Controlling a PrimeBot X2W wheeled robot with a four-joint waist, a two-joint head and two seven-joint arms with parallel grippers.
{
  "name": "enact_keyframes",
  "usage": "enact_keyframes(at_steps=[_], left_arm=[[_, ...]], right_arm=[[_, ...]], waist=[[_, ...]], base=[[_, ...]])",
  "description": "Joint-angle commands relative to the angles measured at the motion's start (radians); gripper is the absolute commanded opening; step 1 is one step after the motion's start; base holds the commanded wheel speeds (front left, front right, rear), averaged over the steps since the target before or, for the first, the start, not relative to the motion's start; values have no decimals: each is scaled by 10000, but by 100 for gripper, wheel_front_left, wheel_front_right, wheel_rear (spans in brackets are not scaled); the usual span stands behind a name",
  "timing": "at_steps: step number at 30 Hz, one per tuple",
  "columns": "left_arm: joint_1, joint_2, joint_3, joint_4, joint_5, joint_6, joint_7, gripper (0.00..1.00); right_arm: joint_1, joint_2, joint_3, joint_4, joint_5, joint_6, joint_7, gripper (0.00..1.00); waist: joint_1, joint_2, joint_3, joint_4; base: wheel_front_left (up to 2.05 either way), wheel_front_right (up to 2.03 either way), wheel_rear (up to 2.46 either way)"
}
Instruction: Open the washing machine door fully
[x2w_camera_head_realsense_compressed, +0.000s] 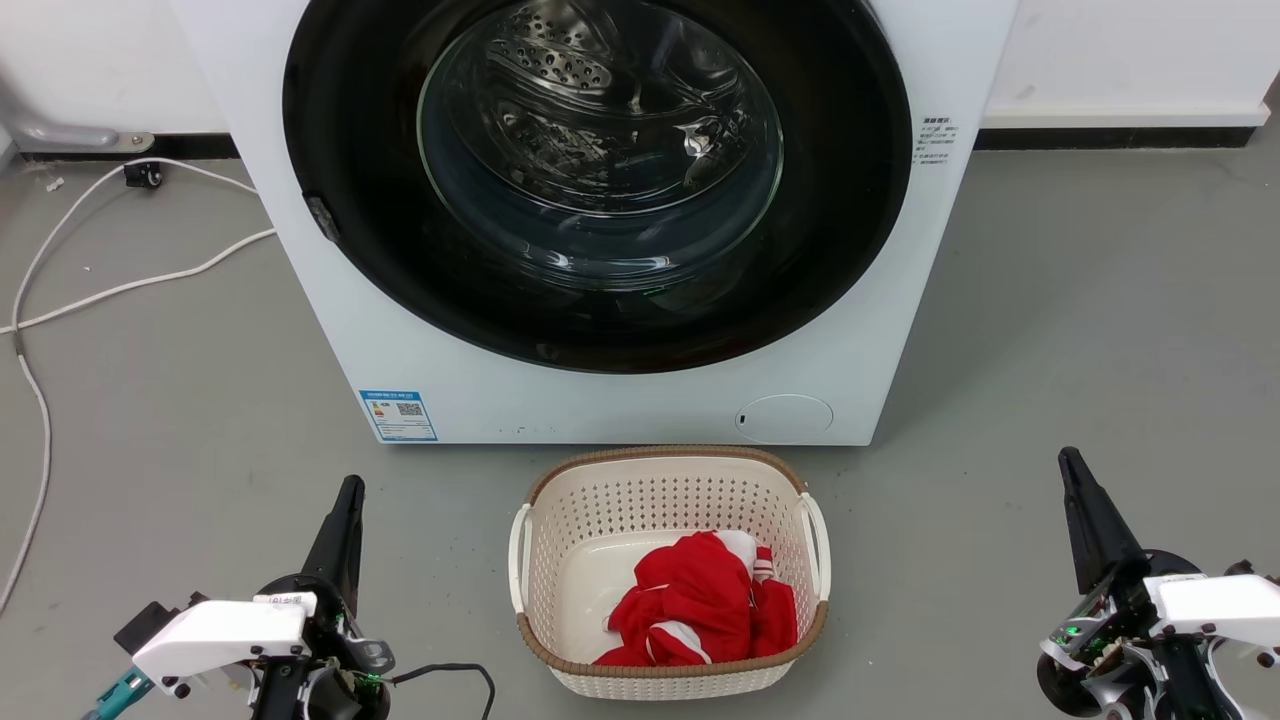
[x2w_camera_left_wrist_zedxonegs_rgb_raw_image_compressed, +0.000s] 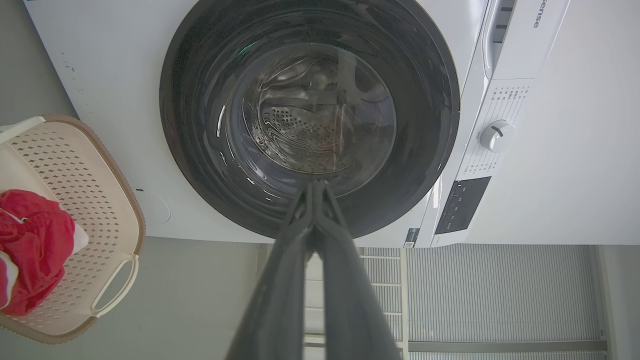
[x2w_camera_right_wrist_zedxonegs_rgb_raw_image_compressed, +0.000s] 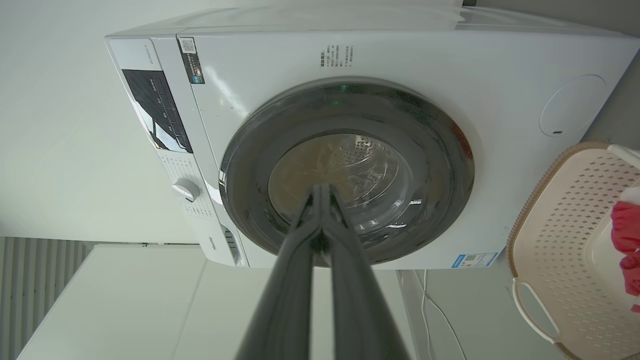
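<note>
The white washing machine (x2w_camera_head_realsense_compressed: 400, 340) stands straight ahead, and its round glossy black door (x2w_camera_head_realsense_compressed: 350, 180) lies flat against the front, glass bowl at its centre. A small dark latch piece sits at the door's left rim. Both wrist views face the same door (x2w_camera_left_wrist_zedxonegs_rgb_raw_image_compressed: 200, 125) (x2w_camera_right_wrist_zedxonegs_rgb_raw_image_compressed: 440, 165) from a distance. My left gripper (x2w_camera_head_realsense_compressed: 350, 488) rests low at the left with its fingertips pressed together and nothing between them (x2w_camera_left_wrist_zedxonegs_rgb_raw_image_compressed: 316, 186). My right gripper (x2w_camera_head_realsense_compressed: 1068, 458) rests low at the right, likewise shut and empty (x2w_camera_right_wrist_zedxonegs_rgb_raw_image_compressed: 320, 187). Both are well short of the machine.
A cream laundry basket (x2w_camera_head_realsense_compressed: 560, 490) with red and white clothes (x2w_camera_head_realsense_compressed: 700, 600) sits on the grey floor just in front of the machine, between my grippers. White cables (x2w_camera_head_realsense_compressed: 120, 290) trail on the floor at the left. A low round flap (x2w_camera_head_realsense_compressed: 785, 418) and blue label (x2w_camera_head_realsense_compressed: 398, 414) mark the machine's front.
</note>
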Motion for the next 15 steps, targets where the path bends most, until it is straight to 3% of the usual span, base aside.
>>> enact_keyframes(at_steps=[1,7,8,15], left_arm=[[-86,-6,40,13,34,-29,26,0],[-86,-8,42,12,38,-29,31,0],[-1,-4,4,2,2,0,0,100],[1,-15,-290,-48,-15,2,-268,100]], right_arm=[[-123,42,-12,13,-62,0,24,0],[-124,45,-17,14,-69,0,29,0],[0,4,-6,0,0,0,2,100],[122,11,136,-144,-73,0,-282,100]], waist=[[0,0,0,0],[0,0,0,0],[0,0,0,0],[0,0,2,-3]], base=[[0,0,0],[0,0,0],[0,0,0],[0,0,0]])
